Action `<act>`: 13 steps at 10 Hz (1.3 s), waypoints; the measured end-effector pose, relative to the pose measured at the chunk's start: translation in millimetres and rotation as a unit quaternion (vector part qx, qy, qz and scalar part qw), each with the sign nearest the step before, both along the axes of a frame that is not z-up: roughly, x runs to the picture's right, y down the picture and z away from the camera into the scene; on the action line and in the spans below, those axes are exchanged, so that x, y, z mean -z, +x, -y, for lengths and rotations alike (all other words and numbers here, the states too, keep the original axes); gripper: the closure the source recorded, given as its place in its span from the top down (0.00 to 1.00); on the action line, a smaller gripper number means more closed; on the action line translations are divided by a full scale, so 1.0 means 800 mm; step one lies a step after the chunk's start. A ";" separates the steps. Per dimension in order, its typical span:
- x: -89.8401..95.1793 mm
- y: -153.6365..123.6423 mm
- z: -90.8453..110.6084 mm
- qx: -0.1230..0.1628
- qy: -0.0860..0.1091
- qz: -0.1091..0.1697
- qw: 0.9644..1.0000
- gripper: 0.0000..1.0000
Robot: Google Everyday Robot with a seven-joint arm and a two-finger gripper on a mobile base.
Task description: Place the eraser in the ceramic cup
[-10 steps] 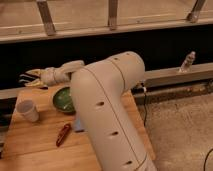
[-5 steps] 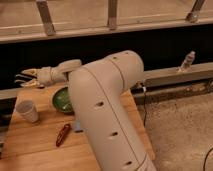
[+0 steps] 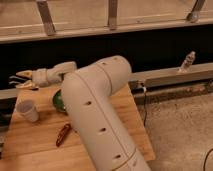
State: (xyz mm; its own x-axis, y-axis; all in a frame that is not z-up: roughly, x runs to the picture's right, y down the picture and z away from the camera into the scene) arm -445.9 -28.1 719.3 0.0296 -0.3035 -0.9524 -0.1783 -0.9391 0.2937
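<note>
watching the far left, you see the tool (image 3: pixel 19 80) hanging above the back-left corner of the desk (image 3: pixel 35 145), its yellowish fingers spread apart with nothing visible between them. the eraser does not show anywhere here; it may sit behind the arm (image 3: pixel 95 115), so you cannot confirm a grasp target. moving blind from this spot risks a miss. just below and right of the tool stands the ceramic cup (image 3: pixel 28 110), small, white, smooth, tapering to its base; a low sweep could tip it, since it looks light. further right, a slim red object (image 3: pixel 63 134) lies on the pale wooden planks, and the glossy green bowl (image 3: pixel 58 100) peeks from behind the bulky, rounded cream arm, which hides much of the desk from you.
</note>
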 end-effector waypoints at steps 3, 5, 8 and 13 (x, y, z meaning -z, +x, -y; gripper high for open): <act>0.007 -0.028 -0.014 0.008 -0.005 0.016 1.000 0.00; 0.025 -0.035 -0.008 0.009 0.009 0.017 1.000 0.00; 0.053 -0.041 -0.008 0.008 0.028 0.016 0.999 0.00; 0.076 -0.011 -0.035 -0.029 0.033 -0.005 0.999 0.00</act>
State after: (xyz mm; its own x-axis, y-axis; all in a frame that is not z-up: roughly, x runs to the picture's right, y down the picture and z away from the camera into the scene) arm -454.7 0.3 658.4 0.0367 -0.2373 -0.9707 -0.1203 -0.9654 0.2315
